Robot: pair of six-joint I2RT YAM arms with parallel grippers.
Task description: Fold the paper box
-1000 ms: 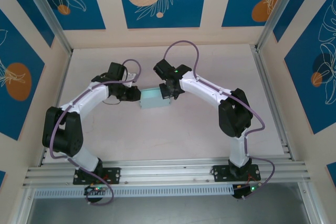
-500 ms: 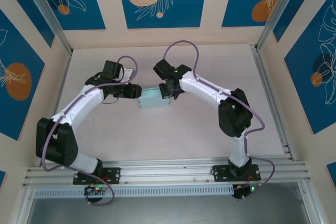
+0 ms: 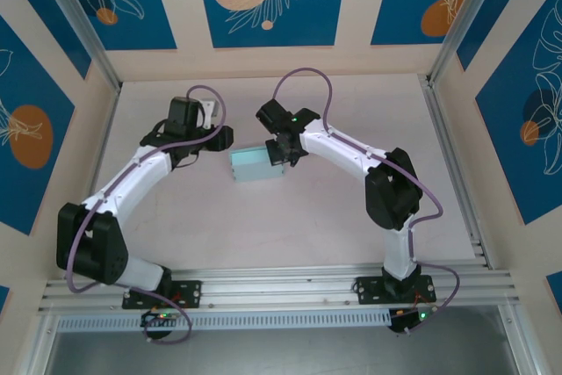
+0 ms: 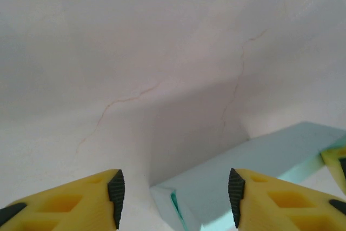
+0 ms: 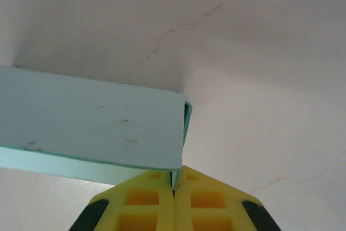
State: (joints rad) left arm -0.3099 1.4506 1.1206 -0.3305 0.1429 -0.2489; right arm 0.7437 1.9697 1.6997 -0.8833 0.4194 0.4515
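Pale aqua paper box (image 3: 256,165) sits mid worktop (image 3: 334,217), between the two arms. Right fingers (image 5: 146,206) are clenched together on a thin card edge at the box's right end. Left fingers (image 4: 81,204) are spread apart, grasping nothing, just off the box's left end, with its corner ahead between them.

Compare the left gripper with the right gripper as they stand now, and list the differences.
1. The left gripper has its jaws apart; the right gripper has them pressed together.
2. The left gripper clamps nothing, with a corner of the paper box lying just ahead of it; the right gripper pinches the box's thin edge.
Shared: both have yellow fingers and sit by the box, one at each end.
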